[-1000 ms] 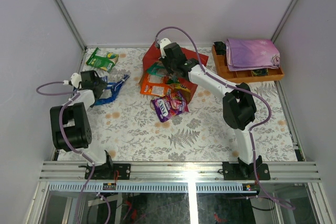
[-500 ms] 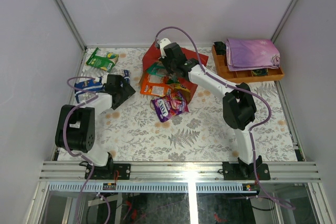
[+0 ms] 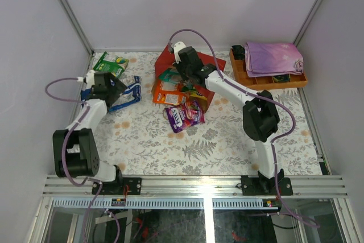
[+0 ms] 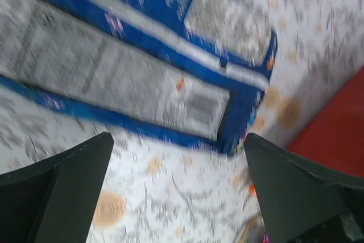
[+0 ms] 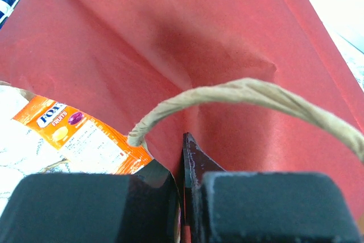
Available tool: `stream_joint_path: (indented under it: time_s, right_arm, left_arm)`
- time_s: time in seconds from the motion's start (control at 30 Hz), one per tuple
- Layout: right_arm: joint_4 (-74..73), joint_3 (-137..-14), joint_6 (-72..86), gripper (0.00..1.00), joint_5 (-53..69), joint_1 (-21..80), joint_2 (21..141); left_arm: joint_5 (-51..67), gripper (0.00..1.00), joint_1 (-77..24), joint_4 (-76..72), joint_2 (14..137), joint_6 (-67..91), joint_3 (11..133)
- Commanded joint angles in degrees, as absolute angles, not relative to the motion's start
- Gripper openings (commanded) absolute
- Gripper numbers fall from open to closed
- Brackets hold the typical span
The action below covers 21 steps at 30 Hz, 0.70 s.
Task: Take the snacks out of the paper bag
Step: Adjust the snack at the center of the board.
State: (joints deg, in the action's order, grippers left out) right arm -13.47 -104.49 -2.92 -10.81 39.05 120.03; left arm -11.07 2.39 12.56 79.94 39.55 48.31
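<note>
The left hand [image 4: 177, 140] hangs wide open, holding nothing, just above a blue-white packet [image 4: 142, 83] near the left edge of the table [image 3: 227, 140]. The right hand [image 5: 183, 140] is pinched on the edge of the red paper bag [image 5: 170, 38] — beside its string handle [image 5: 244, 92] — at the table's far middle. An orange packet [image 3: 166, 91] and a purple packet [image 3: 183, 115] lie at its mouth; a green packet [image 3: 109, 64] sits in the far left corner.

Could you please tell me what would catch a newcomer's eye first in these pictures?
The red paper bag lies mid-table, pinched near its string handle by the shut right gripper, with an orange packet and a purple packet lying at its mouth. To its left, the open left gripper hovers over a blue-white packet.
</note>
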Motion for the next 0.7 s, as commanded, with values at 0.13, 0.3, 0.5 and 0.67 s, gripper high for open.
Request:
stream_joint_path:
  time_s: [0.13,0.3,0.5,0.67]
  right_arm:
    - [-11.15,-103.44,-2.61,0.0,-10.9,39.02,113.73]
    - [-11.0,-103.44,-2.64,0.0,-10.78,39.0,113.78]
    - [-10.98,-103.6,-2.49,0.0,-10.7,39.02,114.04]
    - [-11.14,-103.58,-3.19,0.0,-11.89,39.02,114.54]
  left_arm:
    - [-14.8,1.0,13.96,10.56,96.33,35.8,57.7]
    - [-16.09,1.0,15.93,11.35,104.72,35.79,63.5]
    - [-16.0,1.0,16.17,14.33,115.25,35.77,73.87]
    - [-19.67,1.0,16.13,18.24,121.18,33.44,82.39]
